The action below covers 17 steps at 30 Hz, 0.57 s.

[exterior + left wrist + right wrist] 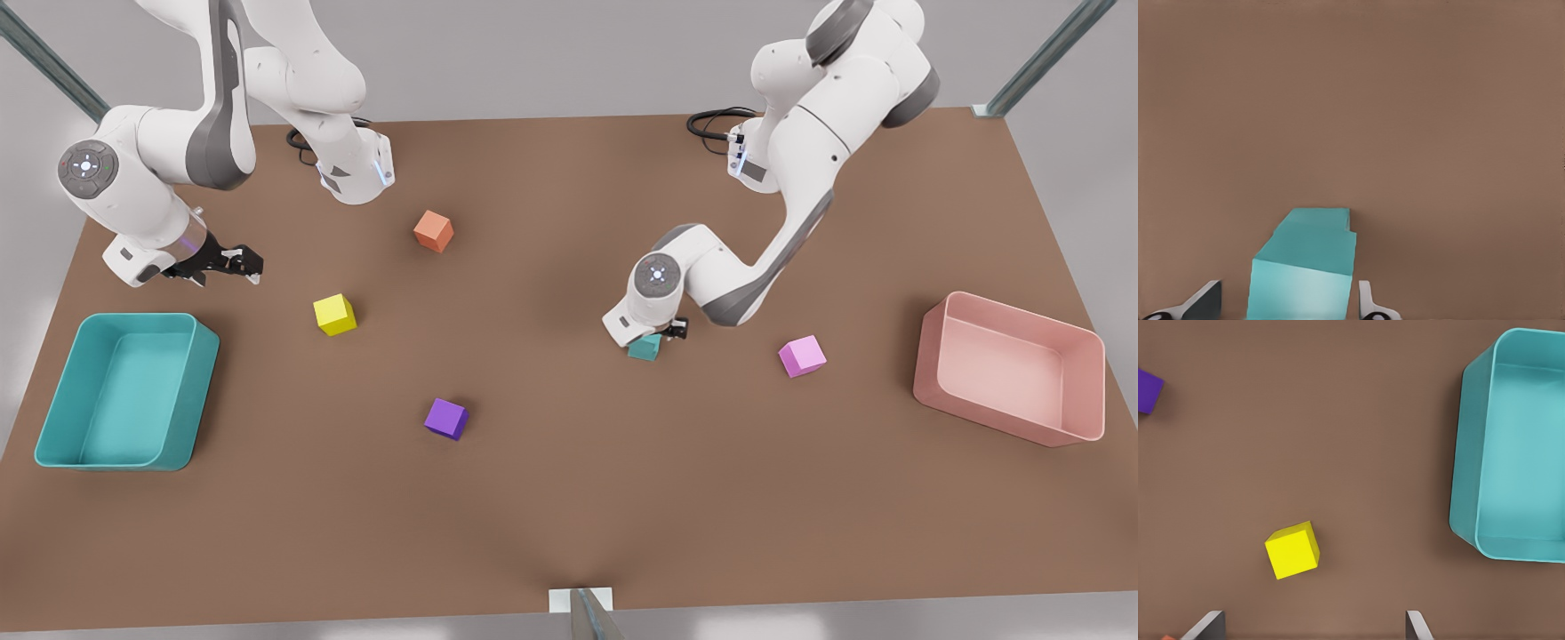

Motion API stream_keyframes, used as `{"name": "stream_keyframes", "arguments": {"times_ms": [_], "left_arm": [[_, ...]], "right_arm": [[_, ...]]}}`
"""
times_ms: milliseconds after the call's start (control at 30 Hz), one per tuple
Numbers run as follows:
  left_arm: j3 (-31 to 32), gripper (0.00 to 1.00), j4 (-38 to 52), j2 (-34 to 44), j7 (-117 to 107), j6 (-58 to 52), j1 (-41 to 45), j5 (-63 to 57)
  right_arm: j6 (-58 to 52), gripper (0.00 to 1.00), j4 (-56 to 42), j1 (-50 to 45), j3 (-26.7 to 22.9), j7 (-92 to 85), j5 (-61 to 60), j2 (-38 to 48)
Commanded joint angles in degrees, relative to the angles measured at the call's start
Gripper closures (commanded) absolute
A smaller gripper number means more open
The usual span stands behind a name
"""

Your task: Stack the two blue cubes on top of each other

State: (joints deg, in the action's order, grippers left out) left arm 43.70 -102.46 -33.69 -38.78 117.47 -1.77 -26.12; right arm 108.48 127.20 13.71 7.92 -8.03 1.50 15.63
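— At the desk's (569,498) middle, toward the front view's right: what has the left hand (660,338) got?

— It is lowered over the two blue cubes. In its wrist view the fingers (1368,300) straddle the nearer blue cube (1301,290), parted a little wider than it. One finger is just beside a face, while a strip of desk shows between the other finger and the cube. That is a loose bracket, not a clamp.

— And the second blue cube (1321,223)?

— It peeks out from behind the first, its edges slightly offset. The two overlap and touch in that view; whether one sits squarely on the other I cannot tell.

— What lies around?

— A pink cube (802,356) is near, toward the pink bin (1009,369) at the front view's right. A purple cube (445,418), a yellow cube (334,314) and an orange cube (433,230) lie well apart, none between the hand and its cubes.

— The right hand (233,265)?

— It waits above the desk near the teal bin (191,391), fingers spread wide and holding nothing.
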Motion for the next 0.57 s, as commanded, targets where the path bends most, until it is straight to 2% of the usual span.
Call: {"name": "stream_keyframes", "arguments": {"times_ms": [0, 33, 67, 100, 133, 200, 233, 267, 300, 333, 367, 433, 533], "left_arm": [[0.7, 0.00, 0.8, 2.4, -6.9, -1.2, -0.5, 0.5], [1.4, 0.00, 2.5, 2.8, -6.9, -3.6, -0.5, 0.6], [2.4, 0.00, 11.1, 2.8, -5.7, -11.5, -0.9, 0.7], [2.6, 0.00, 23.3, 1.7, 1.2, -21.4, -0.9, 0.9], [1.6, 0.00, 30.7, 0.6, 6.6, -26.8, -1.4, 0.7], [-6.1, 0.00, 39.4, 0.2, 17.9, -34.7, -1.0, 0.3], [-6.2, 0.00, 42.4, 0.3, 20.3, -37.9, -3.4, 1.2], [-17.2, 0.00, 42.4, 3.0, 26.6, -41.2, -1.1, 10.3], [-31.7, 0.00, 40.8, 9.4, 30.7, -40.4, 0.6, 26.3], [-36.9, 0.00, 27.0, 19.0, 33.5, -29.3, 2.0, 28.8], [-40.7, 0.00, 18.1, 24.7, 37.2, -24.0, 2.9, 28.8], [-41.1, 0.00, 22.6, 22.6, 37.7, -24.0, 2.1, 29.1], [-40.9, 0.00, 23.6, 21.6, 37.0, -24.6, 3.0, 28.8]], "right_arm": [[0.0, 0.00, 0.0, 0.0, 0.0, -0.1, 0.0, 0.1], [0.1, 0.00, 0.0, 0.0, 0.0, -0.1, 0.0, 0.0], [0.1, 0.00, 0.0, 0.0, 0.0, -0.1, 0.0, 0.0], [0.1, 0.00, 0.0, 0.0, 0.0, -0.1, 0.0, 0.0], [0.0, 0.00, 0.0, 0.0, 0.0, -0.1, 0.0, 0.1], [0.1, 0.00, -0.2, 0.0, 0.0, -0.1, 0.0, 0.0], [-0.4, 0.00, -0.7, 0.0, 0.0, 0.0, 0.0, -0.1], [-1.3, 0.00, -1.9, 0.4, 0.0, -0.1, 0.0, -0.6], [-1.3, 0.00, -2.0, 0.4, 0.1, 0.0, 0.0, -1.0], [-1.8, 0.00, -2.3, 0.6, 0.1, -0.1, 0.0, -1.0], [-1.7, 0.00, -2.5, 0.7, 0.3, -0.1, 0.0, -1.1], [-2.5, 0.00, -3.2, 1.1, 0.0, -0.8, 0.0, -1.1], [-3.0, 0.00, -3.5, 1.6, 0.0, -2.2, 0.0, -1.5]]}}
